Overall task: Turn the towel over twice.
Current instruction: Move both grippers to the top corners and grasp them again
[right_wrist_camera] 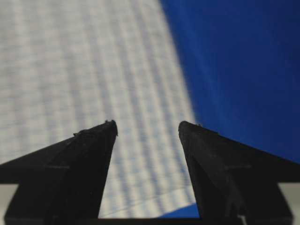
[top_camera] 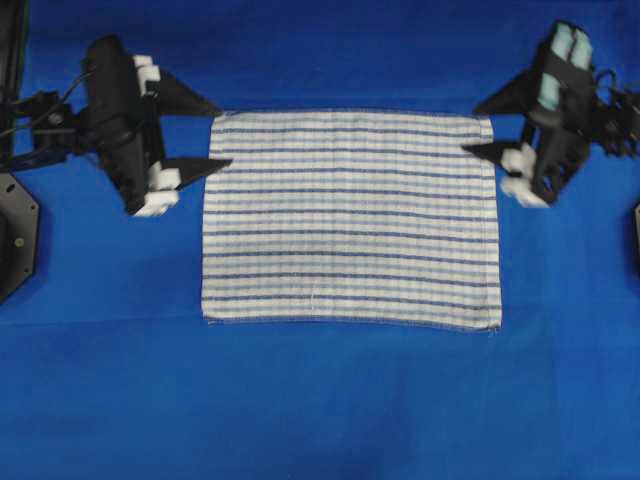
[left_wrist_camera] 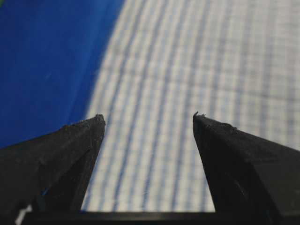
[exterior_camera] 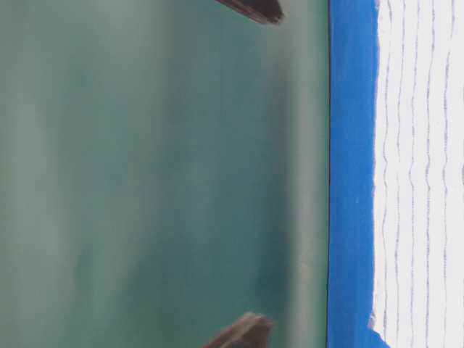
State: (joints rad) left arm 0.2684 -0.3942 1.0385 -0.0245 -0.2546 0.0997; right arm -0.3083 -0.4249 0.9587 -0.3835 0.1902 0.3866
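White striped towel point(top_camera: 350, 218) lies flat and spread on the blue table cover point(top_camera: 320, 410), its long axis running side to side between the arms. Left gripper point(top_camera: 218, 135) and right gripper point(top_camera: 476, 126) point inward at the towel's two far corners, one at each, equally near. Both sets of jaws stand wide apart, holding nothing.
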